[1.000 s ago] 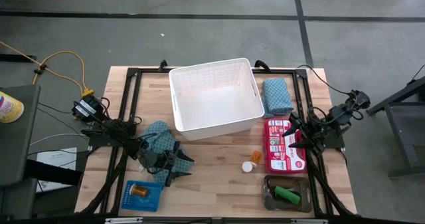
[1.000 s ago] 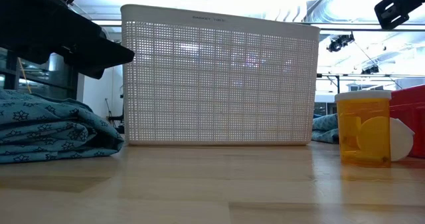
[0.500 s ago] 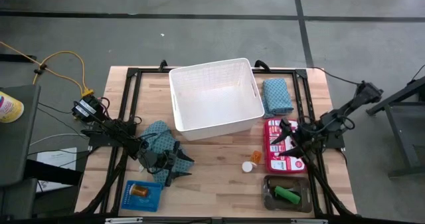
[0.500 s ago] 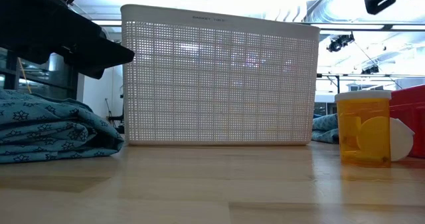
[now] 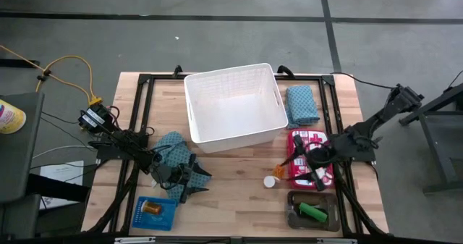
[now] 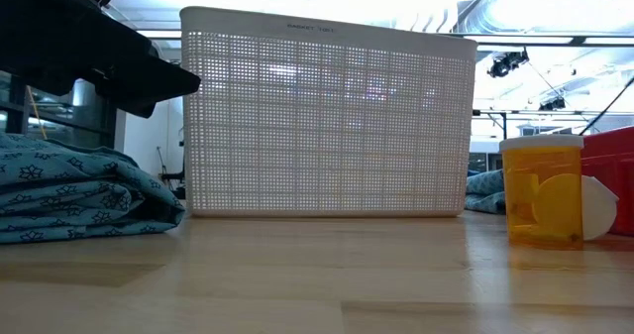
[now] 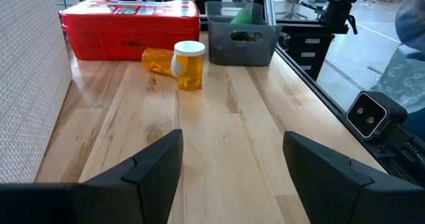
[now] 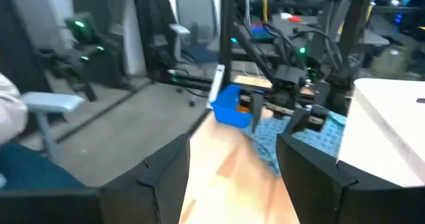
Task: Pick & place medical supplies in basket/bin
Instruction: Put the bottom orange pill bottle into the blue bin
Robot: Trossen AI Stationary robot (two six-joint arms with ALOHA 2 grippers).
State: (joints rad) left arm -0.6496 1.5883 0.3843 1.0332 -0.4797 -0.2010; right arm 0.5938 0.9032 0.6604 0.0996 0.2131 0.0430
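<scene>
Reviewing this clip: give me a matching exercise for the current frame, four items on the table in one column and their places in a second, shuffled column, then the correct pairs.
Things:
1. green oblong piece
2. red case
3. folded teal cloth
4. right gripper

Places:
A. beside the white basket, on its right-arm side
B. in the grey tray at the table's near edge
C. over the red case, fingers apart
D. between the folded teal cloth and the grey tray

Pairs: 1-B, 2-D, 3-A, 4-C
</scene>
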